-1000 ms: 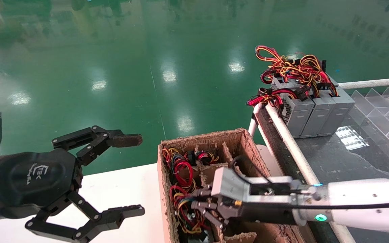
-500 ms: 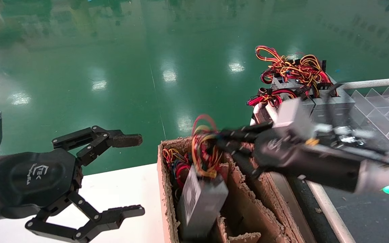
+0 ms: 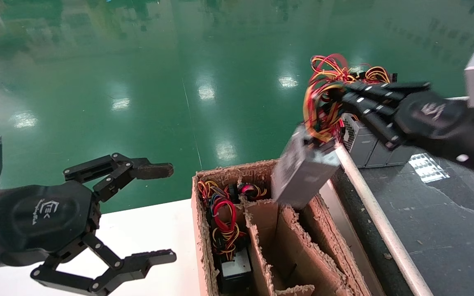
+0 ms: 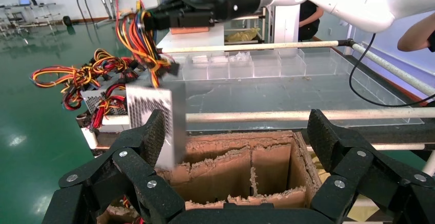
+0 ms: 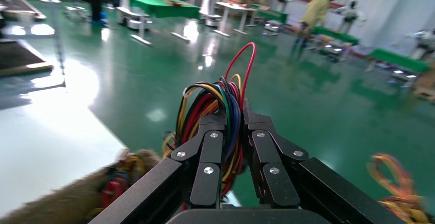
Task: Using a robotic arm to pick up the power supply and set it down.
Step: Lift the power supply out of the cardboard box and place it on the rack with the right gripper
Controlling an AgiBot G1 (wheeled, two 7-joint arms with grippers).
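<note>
1. The power supply (image 3: 303, 172) was held in the air by its wire bundle (image 3: 321, 111), just above the cardboard box's (image 3: 204, 230) far right corner.
2. The right pincer (image 3: 335, 96) was clenched on the wires.
3. The left pincer (image 3: 159, 213) was kept spread, left of the box.

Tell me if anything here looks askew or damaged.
The grey metal power supply hangs tilted over the brown cardboard box, carried only by its coloured wire bundle, which the right gripper is shut on. The box's rim and dividers are ragged and torn. The left gripper sits open beside the box.
</note>
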